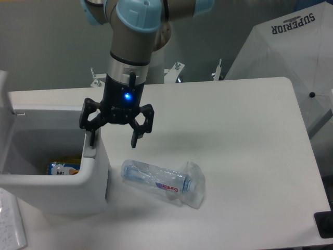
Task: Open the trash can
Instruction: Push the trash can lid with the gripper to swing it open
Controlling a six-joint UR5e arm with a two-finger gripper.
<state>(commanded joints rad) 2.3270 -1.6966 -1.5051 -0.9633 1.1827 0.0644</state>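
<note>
White bench (244,120) carried the trash can (78,182), long axis left-right
Boxy white bin stood open; gripper (114,136) jaws spread, one fingertip on its grey strip

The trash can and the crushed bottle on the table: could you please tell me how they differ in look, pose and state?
The trash can is a boxy, opaque white bin standing upright; the crushed bottle is clear plastic lying on its side. The trash can is open, showing a yellow and blue packet inside; the crushed bottle is flattened and wrinkled. One finger of the open pincer rests at the trash can's right edge, while the bottle lies apart from it. Both sit on the white table.
</note>
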